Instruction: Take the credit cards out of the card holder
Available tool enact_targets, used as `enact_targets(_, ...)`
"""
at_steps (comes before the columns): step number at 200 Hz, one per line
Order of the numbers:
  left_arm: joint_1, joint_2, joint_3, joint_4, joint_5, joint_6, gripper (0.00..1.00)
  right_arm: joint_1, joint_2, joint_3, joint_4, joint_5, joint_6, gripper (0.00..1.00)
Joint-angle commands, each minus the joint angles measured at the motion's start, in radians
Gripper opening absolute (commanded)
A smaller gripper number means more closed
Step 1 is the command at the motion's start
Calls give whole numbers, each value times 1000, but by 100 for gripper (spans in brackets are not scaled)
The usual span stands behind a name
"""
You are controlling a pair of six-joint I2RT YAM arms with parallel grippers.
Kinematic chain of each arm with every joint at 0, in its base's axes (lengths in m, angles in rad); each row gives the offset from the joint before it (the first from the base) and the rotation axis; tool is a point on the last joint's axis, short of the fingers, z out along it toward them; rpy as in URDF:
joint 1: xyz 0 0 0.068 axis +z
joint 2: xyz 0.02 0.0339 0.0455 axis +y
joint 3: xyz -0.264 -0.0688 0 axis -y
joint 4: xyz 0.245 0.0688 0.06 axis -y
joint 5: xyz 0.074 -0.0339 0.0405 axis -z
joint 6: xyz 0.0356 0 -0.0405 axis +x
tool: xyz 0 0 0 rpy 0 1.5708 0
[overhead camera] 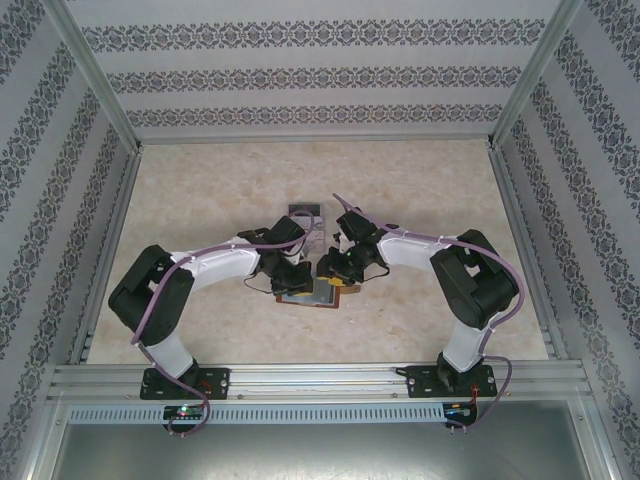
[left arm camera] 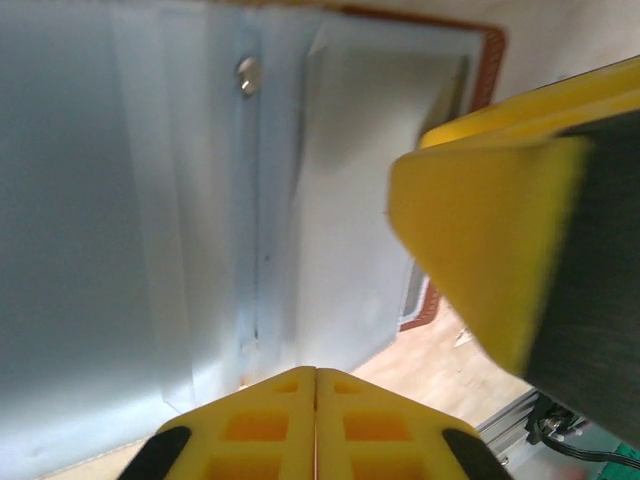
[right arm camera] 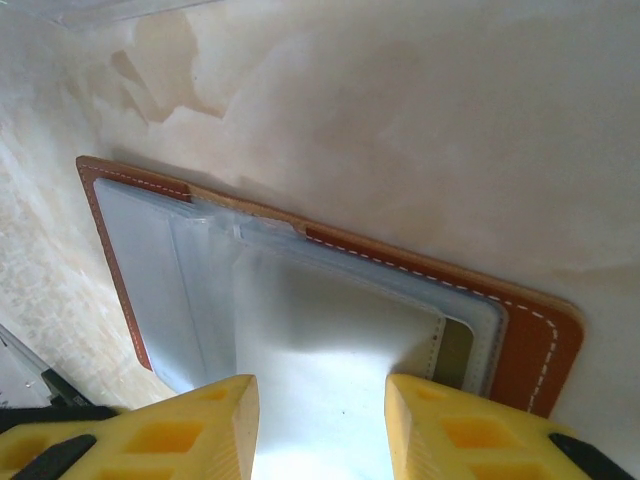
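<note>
The card holder [overhead camera: 345, 291] lies open on the table between both arms, its reddish-brown rim [right arm camera: 530, 340] around grey-blue pockets [left arm camera: 120, 200]. A dark olive credit card edge [right arm camera: 455, 345] peeks out of the right pocket. My left gripper [left arm camera: 316, 372] is shut, with its tips at the near edge of a pale sheet [left arm camera: 350, 200]. Nothing shows between its fingers. My right gripper [right arm camera: 320, 400] stands open over the glaring pale pocket face [right arm camera: 330, 330]. One of its yellow fingers [left arm camera: 480, 230] looms over the holder's right side in the left wrist view.
A small tray [overhead camera: 305, 214] sits just behind the card holder. Patterned walls enclose the beige table [overhead camera: 200, 190] on three sides, and a metal rail [overhead camera: 320, 375] runs along the near edge.
</note>
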Motion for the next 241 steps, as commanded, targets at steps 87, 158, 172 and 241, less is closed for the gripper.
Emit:
enact_targets(87,12,38,-55,138,66,-51,33,12,11,15,5,-9,13,40)
enact_targets(158,12,19,-60,129,36,-57,11,11,-17,11,-5,-2,14,40)
enact_targets(172,13,8,-64,125,28,-60,9,11,-31,9,-9,1,16,40)
enact_targets(241,30,-41,-97,172,29,-95,6,7,-75,-18,-25,33,28,47)
